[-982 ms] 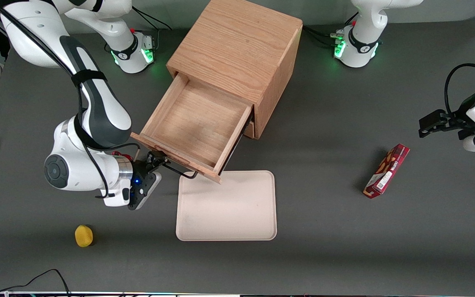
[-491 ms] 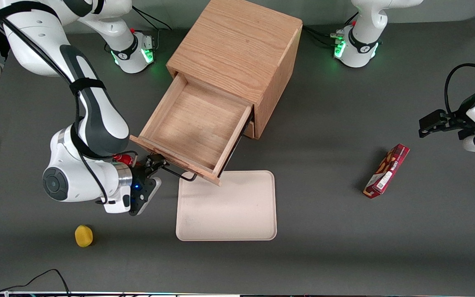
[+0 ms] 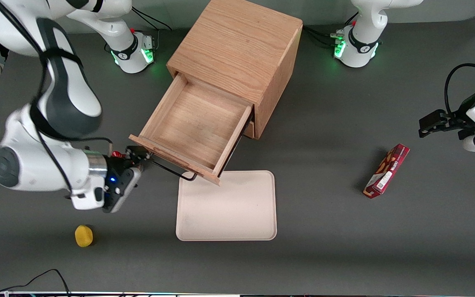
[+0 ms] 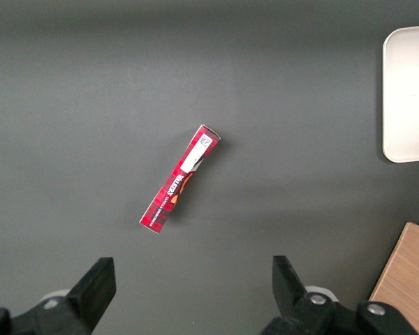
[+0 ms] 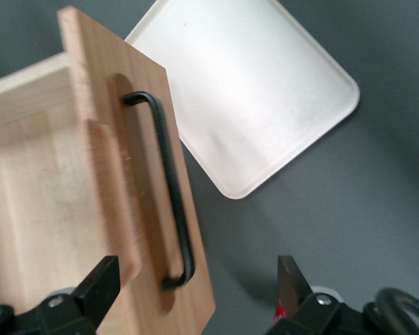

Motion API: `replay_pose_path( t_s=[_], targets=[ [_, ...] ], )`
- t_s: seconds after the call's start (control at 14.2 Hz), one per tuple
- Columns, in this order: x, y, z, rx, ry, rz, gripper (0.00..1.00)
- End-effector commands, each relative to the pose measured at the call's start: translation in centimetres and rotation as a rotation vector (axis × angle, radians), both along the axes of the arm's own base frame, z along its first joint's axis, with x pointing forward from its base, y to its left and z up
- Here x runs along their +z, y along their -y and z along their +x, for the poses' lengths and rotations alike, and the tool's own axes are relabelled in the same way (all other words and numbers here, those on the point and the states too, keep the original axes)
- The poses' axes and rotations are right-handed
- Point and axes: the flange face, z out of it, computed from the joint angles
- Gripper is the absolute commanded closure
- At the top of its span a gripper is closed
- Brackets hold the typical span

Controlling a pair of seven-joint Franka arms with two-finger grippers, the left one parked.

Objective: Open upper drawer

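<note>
A dark grey worktop [image 3: 324,247] seen from above. A boxy oak cabinet [image 3: 237,45] stands at the upper centre of the frame. Its upper drawer [image 3: 194,123] is pulled well out toward the lower left of the frame, and its tray shows bare wood with nothing inside. A thin black bar handle [image 3: 171,170] runs along the drawer's front panel. A sliver of the lower drawer [image 3: 249,128] peeks out beneath, apparently closed.

The right arm's gripper [image 3: 132,159] sits at centre left of the frame, just off the handle's end and apart from it. In the wrist view its jaws stand spread wide; the handle [image 5: 169,188] lies between them in that view, but nothing is pinched.

A cream tray [image 3: 227,206] lies flat at the lower centre of the frame, its corner under the drawer front. A small yellow object [image 3: 83,235] rests at the lower left of the frame. A red snack box [image 3: 386,170] lies at centre right.

Judging by its look, the drawer is stiff, solid wood, fairly light while empty, and likely to slide straight along its runners. The bar handle is rigid and smooth, so it could slip in a loose grip. The best hold is across the middle of the bar, which keeps a pull square. The task appears essentially done.
</note>
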Motion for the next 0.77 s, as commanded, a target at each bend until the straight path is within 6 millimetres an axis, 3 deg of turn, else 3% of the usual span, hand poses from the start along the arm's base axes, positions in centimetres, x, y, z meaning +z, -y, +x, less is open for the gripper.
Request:
replay_pose_path(
  t_s=[0.0, 0.14, 0.28, 0.42, 0.49, 0.63, 0.7],
  targets=[
    [8.6, 0.3, -4.1, -0.184, 0.041, -0.112, 0.0],
    [13.6, 0.9, -7.5, -0.374, 0.01, -0.183, 0.0],
    [16.5, 3.0, -9.7, -0.491, -0.015, -0.221, 0.0],
    [18.2, 8.6, -11.1, -0.677, -0.052, -0.277, 0.0],
    [19.0, 10.5, -11.8, -0.72, -0.037, -0.295, 0.0],
    [19.9, 12.7, -14.6, -0.764, -0.039, -0.305, 0.0],
    [19.3, 13.5, -16.4, -0.777, -0.041, -0.324, 0.0]
  ],
)
